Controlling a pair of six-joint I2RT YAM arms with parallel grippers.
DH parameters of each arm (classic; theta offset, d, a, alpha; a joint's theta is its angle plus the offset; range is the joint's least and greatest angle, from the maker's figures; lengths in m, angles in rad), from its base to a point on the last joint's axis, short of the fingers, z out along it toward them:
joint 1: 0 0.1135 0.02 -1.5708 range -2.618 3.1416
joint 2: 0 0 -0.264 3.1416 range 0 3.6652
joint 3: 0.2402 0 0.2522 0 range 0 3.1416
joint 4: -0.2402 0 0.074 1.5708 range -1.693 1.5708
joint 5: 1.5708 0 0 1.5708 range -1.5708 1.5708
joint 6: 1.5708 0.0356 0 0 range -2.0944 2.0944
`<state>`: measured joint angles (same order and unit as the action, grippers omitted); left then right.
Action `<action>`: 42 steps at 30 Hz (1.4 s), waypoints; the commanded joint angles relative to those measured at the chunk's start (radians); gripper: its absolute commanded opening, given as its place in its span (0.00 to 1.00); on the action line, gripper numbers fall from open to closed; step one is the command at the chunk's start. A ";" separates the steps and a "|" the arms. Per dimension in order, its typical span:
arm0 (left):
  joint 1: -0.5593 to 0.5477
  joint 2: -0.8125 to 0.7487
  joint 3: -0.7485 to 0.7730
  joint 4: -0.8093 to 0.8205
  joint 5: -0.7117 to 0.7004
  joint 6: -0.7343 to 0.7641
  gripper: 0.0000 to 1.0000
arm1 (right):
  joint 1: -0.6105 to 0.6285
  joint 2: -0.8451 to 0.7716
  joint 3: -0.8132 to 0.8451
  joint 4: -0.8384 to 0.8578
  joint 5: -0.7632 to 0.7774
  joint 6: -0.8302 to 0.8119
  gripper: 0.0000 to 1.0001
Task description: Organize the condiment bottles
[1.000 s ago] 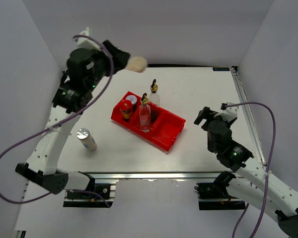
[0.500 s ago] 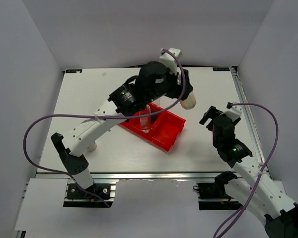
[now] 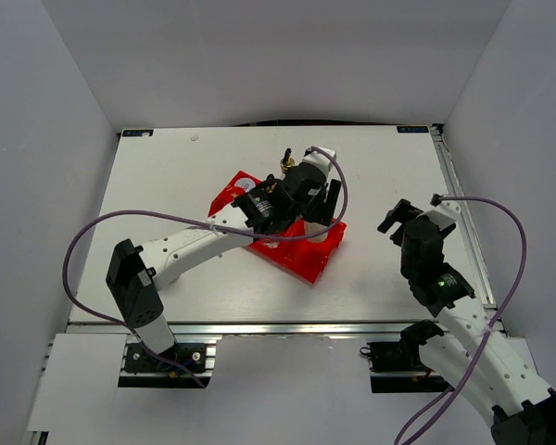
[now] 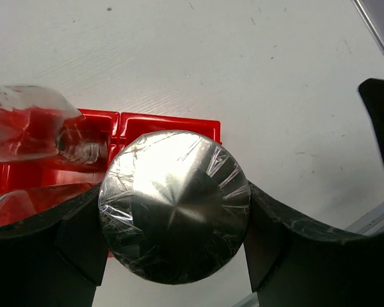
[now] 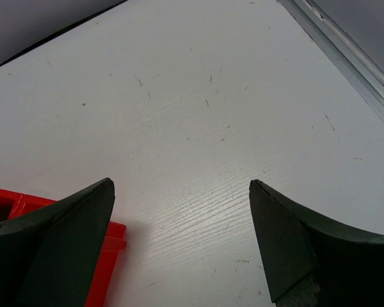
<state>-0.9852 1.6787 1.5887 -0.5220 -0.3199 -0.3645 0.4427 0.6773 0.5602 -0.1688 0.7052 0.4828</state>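
My left gripper point(image 4: 174, 224) is shut on a silver-capped shaker point(image 4: 174, 206), its foil-wrapped cap facing the wrist camera. It hangs over the right end of the red divided bin point(image 4: 166, 121). A clear bottle point(image 4: 25, 125) stands in the bin to the left. In the top view my left gripper point(image 3: 320, 209) covers the bin point(image 3: 310, 261); one gold-spouted bottle point(image 3: 285, 163) shows behind the wrist. The red-lidded jar is hidden by the arm. My right gripper point(image 5: 180, 185) is open and empty over bare table, right of the bin point(image 5: 109, 256).
My right gripper point(image 3: 403, 218) sits between the bin and the table's right rail point(image 3: 463, 213). The left arm's forearm point(image 3: 195, 243) stretches across the front left of the table. White walls close in the back and sides.
My left arm has swung from the back left across to the bin's right end with the shaker held, and has come down toward it, still well above. The right arm has shifted slightly.
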 commanded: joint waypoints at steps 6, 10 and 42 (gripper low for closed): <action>-0.003 -0.021 -0.093 0.198 -0.013 -0.030 0.06 | -0.007 -0.044 0.003 0.015 0.050 0.014 0.90; -0.001 -0.011 -0.147 0.257 -0.074 -0.031 0.08 | -0.009 -0.041 0.001 0.023 0.043 0.008 0.89; -0.001 0.156 -0.113 0.324 -0.154 -0.016 0.91 | -0.010 -0.028 0.007 0.023 -0.001 -0.055 0.89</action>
<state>-0.9852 1.8713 1.4391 -0.2588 -0.4297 -0.3775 0.4381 0.6662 0.5598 -0.1707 0.6987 0.4503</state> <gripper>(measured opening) 0.889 0.895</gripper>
